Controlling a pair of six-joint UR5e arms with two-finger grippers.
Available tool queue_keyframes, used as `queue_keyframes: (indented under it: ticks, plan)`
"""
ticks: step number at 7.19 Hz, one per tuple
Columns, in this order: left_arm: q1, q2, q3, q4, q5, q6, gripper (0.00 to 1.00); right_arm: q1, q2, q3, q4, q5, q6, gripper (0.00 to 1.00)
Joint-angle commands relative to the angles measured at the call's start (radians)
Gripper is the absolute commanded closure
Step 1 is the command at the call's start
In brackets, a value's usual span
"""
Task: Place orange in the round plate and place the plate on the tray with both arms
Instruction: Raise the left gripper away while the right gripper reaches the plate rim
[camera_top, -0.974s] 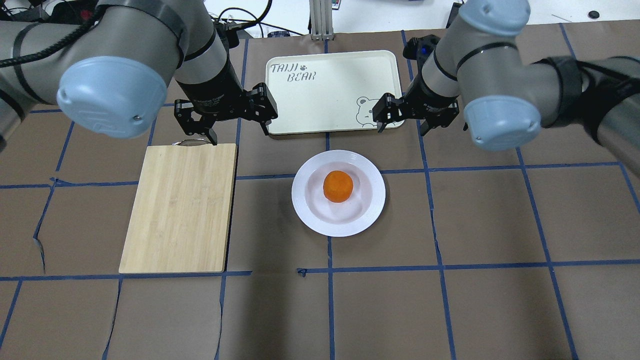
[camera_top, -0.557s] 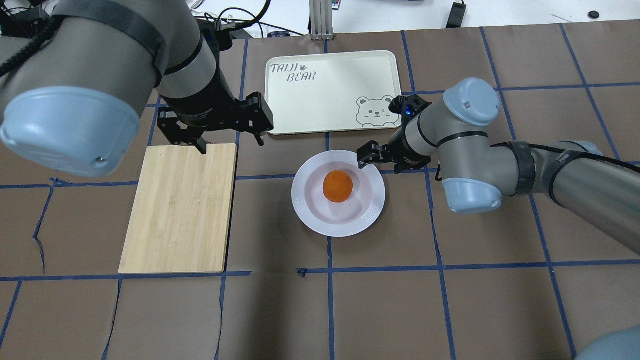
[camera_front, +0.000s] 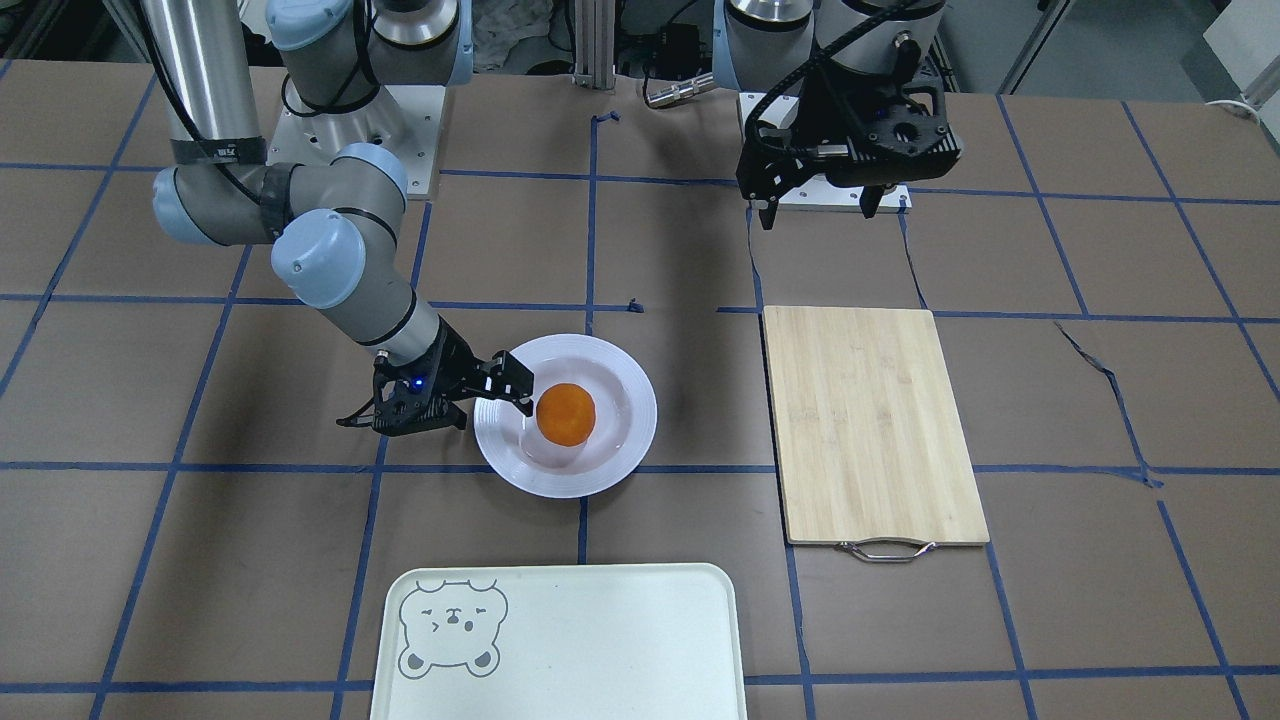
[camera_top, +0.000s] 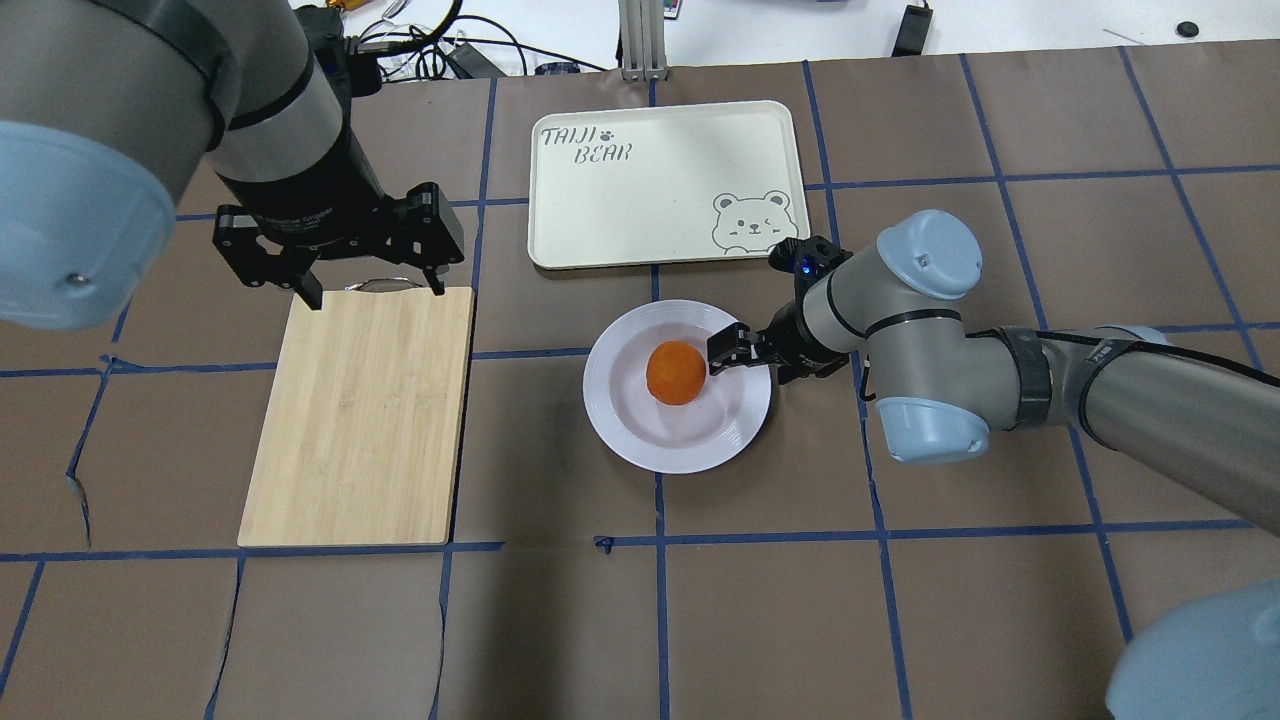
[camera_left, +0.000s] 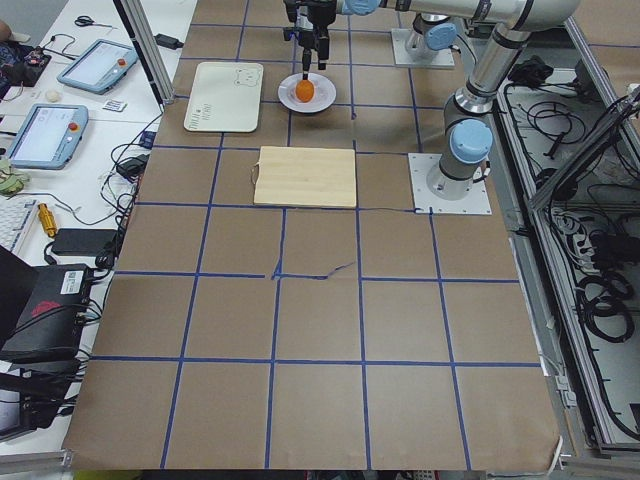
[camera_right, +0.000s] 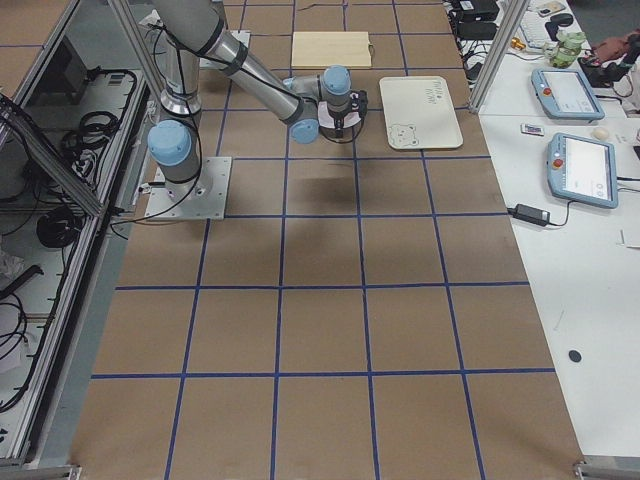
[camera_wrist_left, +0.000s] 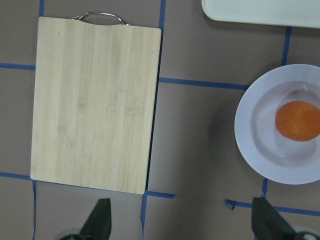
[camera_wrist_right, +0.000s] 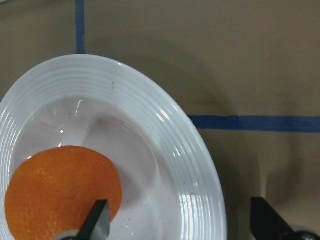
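The orange (camera_top: 676, 372) lies in the sunken centre of the white round plate (camera_top: 612, 405), which rests on the table in front of the cream tray (camera_top: 660, 190). My right gripper (camera_top: 755, 360) is low at the plate's right rim and open. The right wrist view has one of its fingertips (camera_wrist_right: 97, 222) over the plate's bowl beside the orange (camera_wrist_right: 60, 192) and the other outside the rim (camera_wrist_right: 200, 165). My left gripper (camera_top: 370, 285) hangs open and high above the handle end of the cutting board, holding nothing. The left wrist view looks down mainly on the cutting board.
A bamboo cutting board (camera_top: 360, 415) with a metal handle lies left of the plate. The tray carries a bear face (camera_top: 748, 222) in its near right corner. Blue tape lines cross the brown table cover. Cables and tablets lie beyond the table edges.
My right arm has come down and forward from the tray's corner to the plate's right rim. My left gripper has drifted left over the board's handle. Plate and orange have stayed put.
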Motion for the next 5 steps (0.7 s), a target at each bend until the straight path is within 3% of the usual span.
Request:
queue_keyframes:
  ticks: [1,3,5]
  plan:
    - [0.015,-0.011,0.01,-0.033,-0.064,0.007,0.0,0.002,0.004,0.011,0.013,0.004,0.009,0.0]
    - [0.015,0.02,-0.033,-0.009,-0.028,0.097,0.0,0.002,0.01,0.056,0.002,0.005,0.004,0.06]
    - [0.014,0.026,-0.041,-0.002,-0.031,0.102,0.0,0.002,0.009,0.05,-0.003,0.007,0.009,0.36]
